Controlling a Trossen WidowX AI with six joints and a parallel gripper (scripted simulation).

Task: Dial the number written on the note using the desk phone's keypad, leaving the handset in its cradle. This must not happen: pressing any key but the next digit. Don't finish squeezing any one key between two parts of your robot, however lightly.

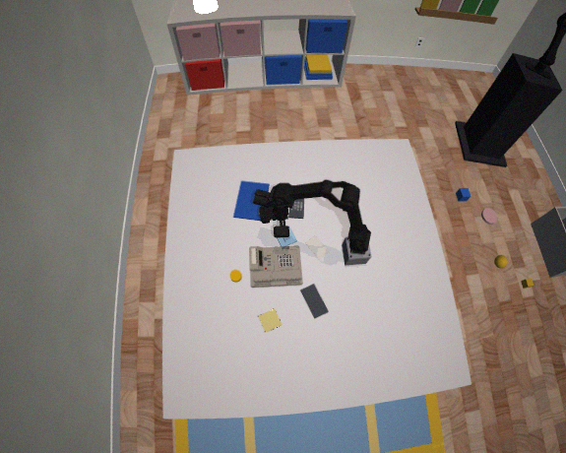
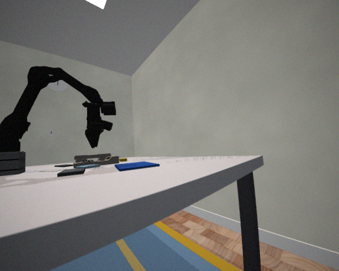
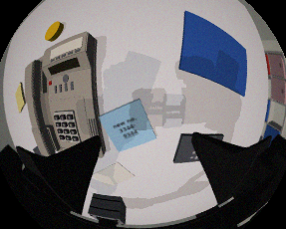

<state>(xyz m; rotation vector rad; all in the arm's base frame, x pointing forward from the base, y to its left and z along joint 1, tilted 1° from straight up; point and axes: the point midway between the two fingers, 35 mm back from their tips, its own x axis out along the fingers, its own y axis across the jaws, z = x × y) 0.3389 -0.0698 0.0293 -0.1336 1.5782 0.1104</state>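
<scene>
Beige plastic marks the desk phone [image 1: 276,266], which lies flat near the middle of the white table [image 1: 390,345], its handset [image 3: 37,105] in the cradle along one long side. In the top view the keypad [image 1: 285,260] sits toward the phone's 2 o'clock corner. A light blue note [image 3: 127,125] lies just off the phone's edge at 12 o'clock, partly under the gripper [image 1: 282,230] from above; its writing shows in the wrist view and is legible, "new no." followed by digits.

The gripper hangs above the table with its fingers spread as wide as they go and nothing between them, pointing down over the note, apart from the phone. From the side, its tip [image 2: 93,143] stands well above the phone's top.

Around the phone in the top view: a yellow disc [image 1: 235,276] at 9 o'clock, a dark grey slab [image 1: 314,300] at 4 o'clock, a yellow sticky note [image 1: 269,320] at 6 o'clock, a pale card [image 1: 317,244] at 2 o'clock. A blue pad [image 1: 248,200] lies farther off at 11 o'clock, with a small dark calculator-like device [image 1: 297,209] beside it under the arm.
</scene>
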